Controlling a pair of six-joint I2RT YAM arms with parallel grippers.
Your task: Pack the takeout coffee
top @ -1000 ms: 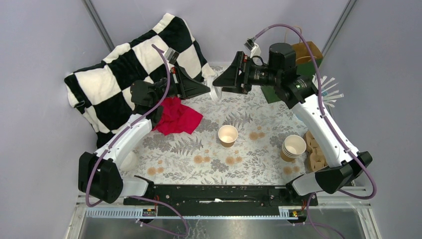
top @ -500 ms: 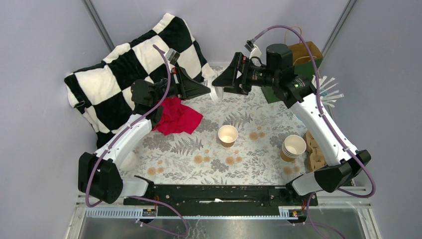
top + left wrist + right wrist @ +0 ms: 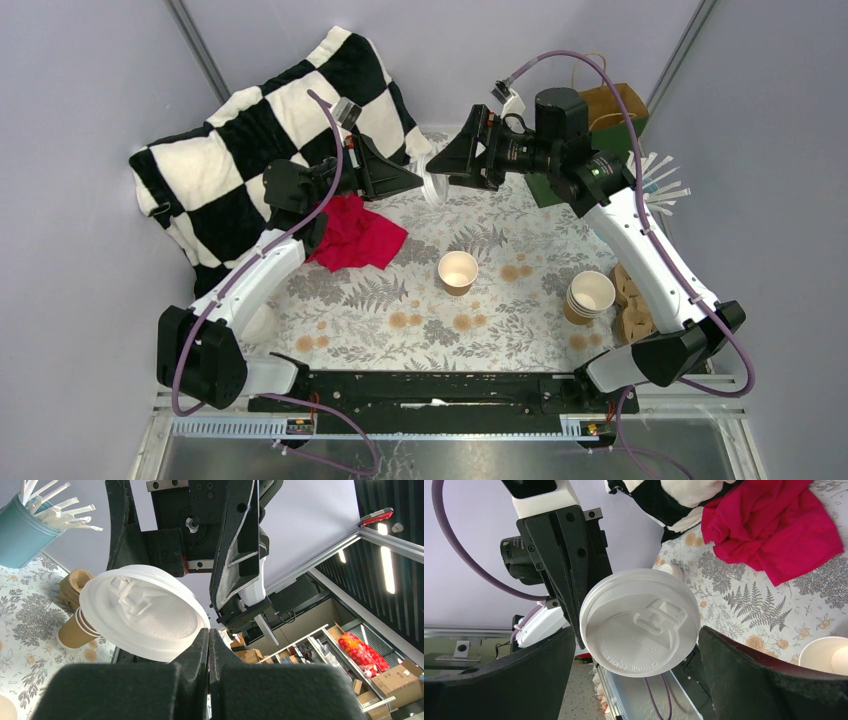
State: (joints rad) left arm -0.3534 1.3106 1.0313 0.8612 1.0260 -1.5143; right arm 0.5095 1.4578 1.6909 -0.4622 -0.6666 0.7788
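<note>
Coffee lid [image 3: 142, 612] tight in left hand [image 3: 208, 637]

We see pale lilac walls [image 3: 80, 150] closing in the desk [image 3: 430, 330] on its left, far and right sides, with slanted metal struts [image 3: 197, 50] at the far corners. A grey fern-and-flower print covers the desk. Beyond the enclosure we make out ceiling light strips [image 3: 387, 562] and shelves [image 3: 340, 650] holding cardboard boxes [image 3: 395, 680].
</note>
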